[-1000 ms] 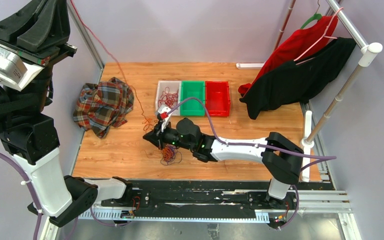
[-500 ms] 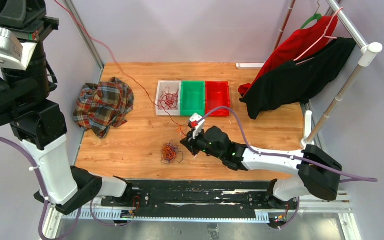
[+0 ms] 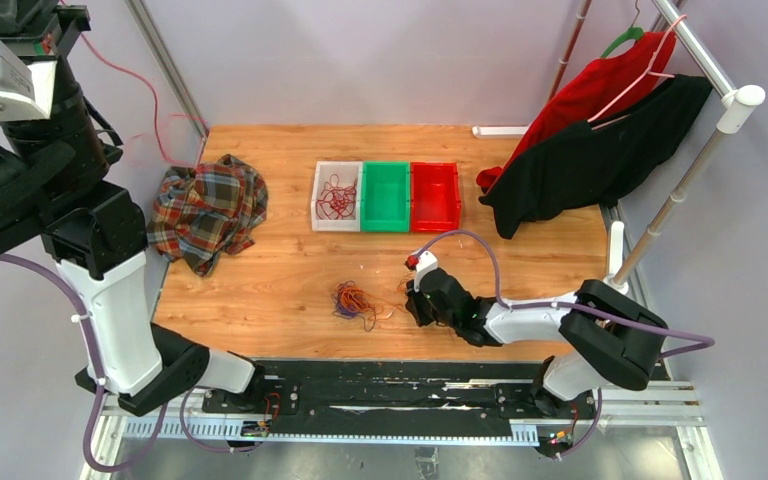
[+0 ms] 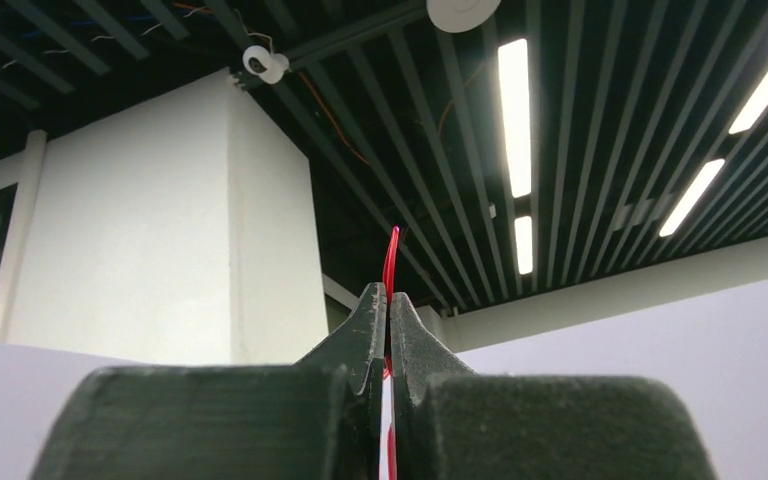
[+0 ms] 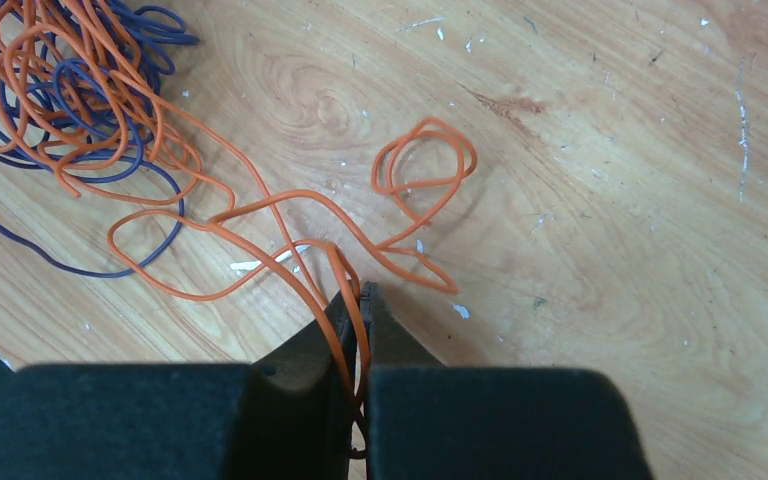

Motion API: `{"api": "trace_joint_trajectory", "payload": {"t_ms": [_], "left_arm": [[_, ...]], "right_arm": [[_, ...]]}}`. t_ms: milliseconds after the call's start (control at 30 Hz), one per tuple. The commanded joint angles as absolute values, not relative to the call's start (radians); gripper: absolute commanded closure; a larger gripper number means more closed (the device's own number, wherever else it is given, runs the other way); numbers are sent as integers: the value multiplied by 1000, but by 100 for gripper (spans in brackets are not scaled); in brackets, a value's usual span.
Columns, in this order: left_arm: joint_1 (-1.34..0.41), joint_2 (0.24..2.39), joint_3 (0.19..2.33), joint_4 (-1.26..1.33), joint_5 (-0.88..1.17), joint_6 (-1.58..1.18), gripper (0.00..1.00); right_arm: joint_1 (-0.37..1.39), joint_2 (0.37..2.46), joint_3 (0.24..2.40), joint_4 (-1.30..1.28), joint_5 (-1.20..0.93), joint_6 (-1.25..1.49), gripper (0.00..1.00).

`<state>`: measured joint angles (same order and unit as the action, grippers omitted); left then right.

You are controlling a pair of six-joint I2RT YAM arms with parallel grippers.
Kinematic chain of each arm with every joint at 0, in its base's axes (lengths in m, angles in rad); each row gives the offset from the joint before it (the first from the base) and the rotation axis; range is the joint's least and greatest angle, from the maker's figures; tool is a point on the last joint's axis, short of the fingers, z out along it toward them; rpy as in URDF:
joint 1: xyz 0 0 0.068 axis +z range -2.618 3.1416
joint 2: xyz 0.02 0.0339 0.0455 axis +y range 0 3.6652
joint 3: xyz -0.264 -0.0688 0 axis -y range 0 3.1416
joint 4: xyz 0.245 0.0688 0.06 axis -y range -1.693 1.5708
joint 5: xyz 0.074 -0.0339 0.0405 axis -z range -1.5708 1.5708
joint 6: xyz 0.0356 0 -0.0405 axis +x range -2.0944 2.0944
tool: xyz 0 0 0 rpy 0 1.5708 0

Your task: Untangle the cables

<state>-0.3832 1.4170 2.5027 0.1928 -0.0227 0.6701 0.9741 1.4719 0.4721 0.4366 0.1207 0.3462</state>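
A small tangle of orange and dark purple cables (image 3: 355, 300) lies on the wooden table near its front edge. The right wrist view shows it at the upper left as the tangle (image 5: 60, 110). My right gripper (image 5: 361, 292) sits low over the table just right of it, shut on an orange cable (image 5: 260, 200) that trails back to the tangle. My left gripper (image 4: 389, 296) is raised high at the far left, pointing at the ceiling, shut on a thin red cable (image 4: 390, 255). That red cable (image 3: 152, 110) hangs down toward the plaid cloth. More red cables (image 3: 337, 197) lie in the white bin.
A plaid cloth (image 3: 205, 210) lies crumpled at the table's left. A white bin (image 3: 317, 190), a green bin (image 3: 385, 195) and a red bin (image 3: 435, 195) stand in a row at the back. Red and black clothes (image 3: 590, 150) hang on a rack at the right.
My right gripper has pulled right and toward the near edge with the orange cable, dragging the tangle slightly right. The red cable has come free of the tangle and swung left with the raised left arm.
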Motion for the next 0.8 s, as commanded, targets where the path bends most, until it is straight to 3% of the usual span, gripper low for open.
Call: {"api": "trace_joint_trajectory", "payload": {"t_ms": [0,200,300,400,433,767], "left_arm": [[-387,1361,2419,242,0,655,100],[-387,1230,2120,228,99,595,100],[-387,1220,2065,191,91,598,100],[-387,1215,2008,172,96,606,100],[-387,1211,1986,170,100,608,100],[-387,1245,1843,158,133,651,100]], "right_arm": [[963,1474,475,438,137,379,99],[964,1367,531,374,99,332,95],[963,1290,547,345,90,306,71],[963,1216,560,314,103,287,40],[963,1199,568,305,112,284,37],[925,1172,670,279,106,232,37]]}}
